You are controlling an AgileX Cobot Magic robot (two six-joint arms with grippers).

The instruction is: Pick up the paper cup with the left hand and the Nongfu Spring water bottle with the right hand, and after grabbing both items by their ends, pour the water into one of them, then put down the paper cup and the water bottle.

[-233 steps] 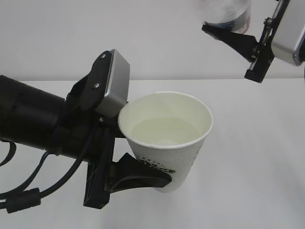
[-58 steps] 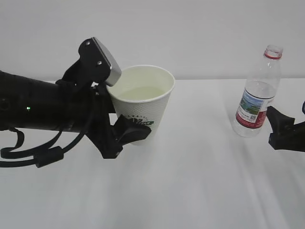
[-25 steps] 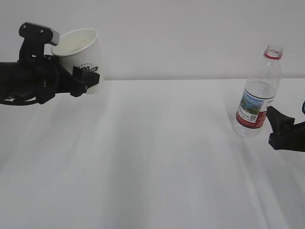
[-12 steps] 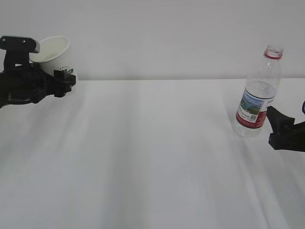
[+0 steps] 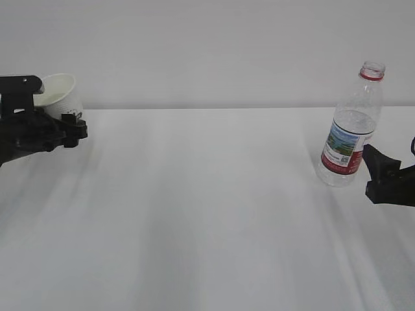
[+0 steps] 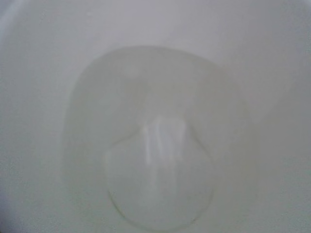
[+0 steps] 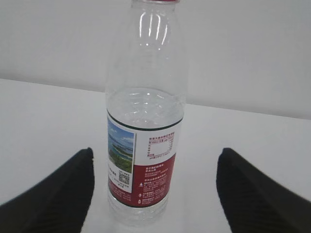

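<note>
Gripping the paper cup [image 5: 59, 97] at far left over the counter [image 5: 207, 214], left gripper [image 5: 55, 126] clamped on its wall; water [image 6: 160, 184] pooled inside. Standing upright at right, Nongfu Spring water bottle [image 7: 145, 126], untouched between the spread-apart fingers [image 7: 53, 194] of the right gripper [image 7: 155, 194].

Paper cup [image 5: 59, 94] far left; uncapped bottle [image 5: 349, 129] upright right.

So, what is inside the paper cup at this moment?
Clear water lies in the bottom of the paper cup, under its cream inner wall, as the left wrist view shows. From the exterior view the inside is hidden, because the cup's outer wall faces the camera.
</note>
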